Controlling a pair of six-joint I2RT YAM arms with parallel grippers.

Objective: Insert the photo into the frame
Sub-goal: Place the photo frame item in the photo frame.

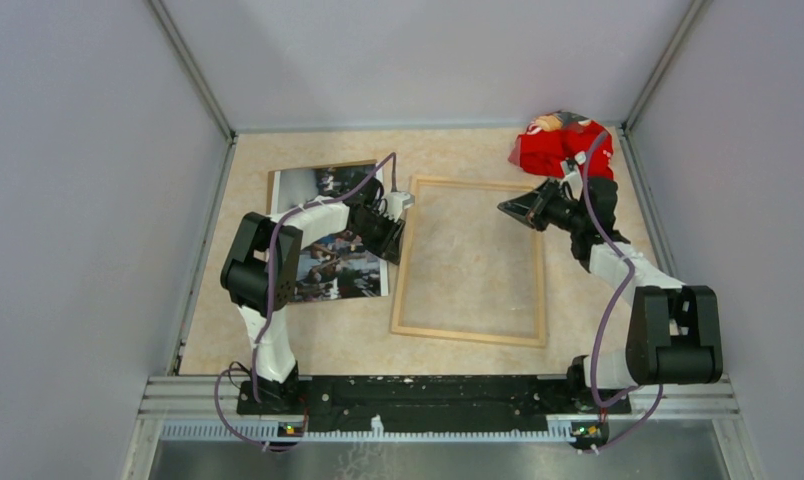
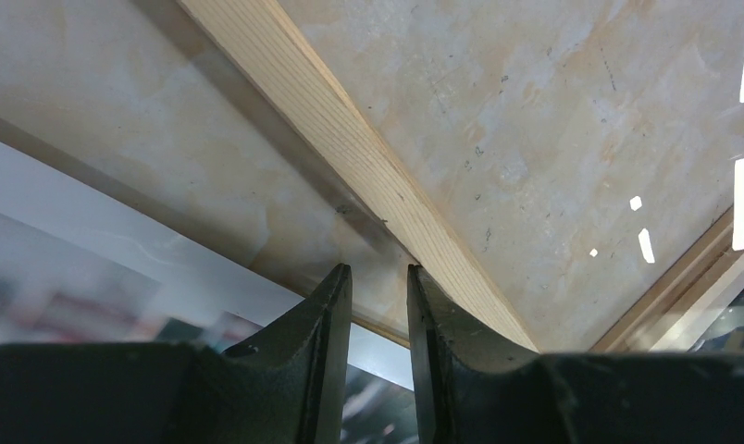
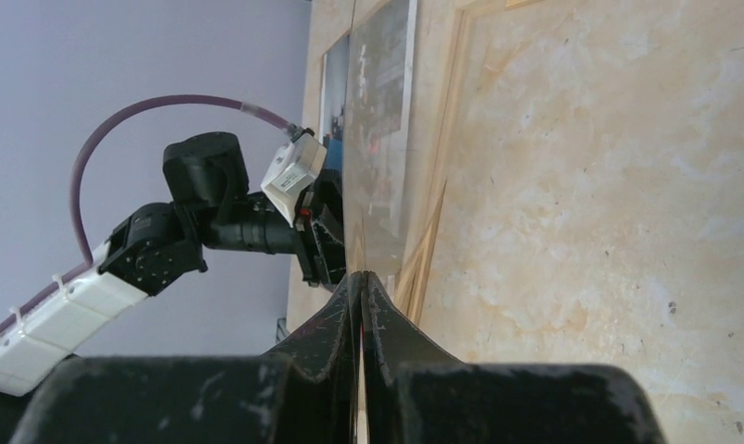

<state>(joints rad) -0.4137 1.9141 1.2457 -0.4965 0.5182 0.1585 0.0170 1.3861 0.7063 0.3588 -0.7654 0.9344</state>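
Poising left hand (image 2: 379, 296), narrowly parted, at frame (image 1: 468, 335) left rail, photo (image 1: 328, 270) just left, long edges paralleling frame's. Pinching right hand (image 3: 361, 282) shut, seemingly on clear pane (image 3: 378, 111) edge, farther from photo.

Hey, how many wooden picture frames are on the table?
1. The thin, light wooden rectangular frame lies flat mid-table, right of the rectangular crowd-scene paper photo. No other shows, though the crumpled red cloth at the far right could hide something.

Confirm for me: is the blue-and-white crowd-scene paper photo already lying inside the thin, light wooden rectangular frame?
No, the photo lies flat to the left of the frame, wholly outside its wooden rails.
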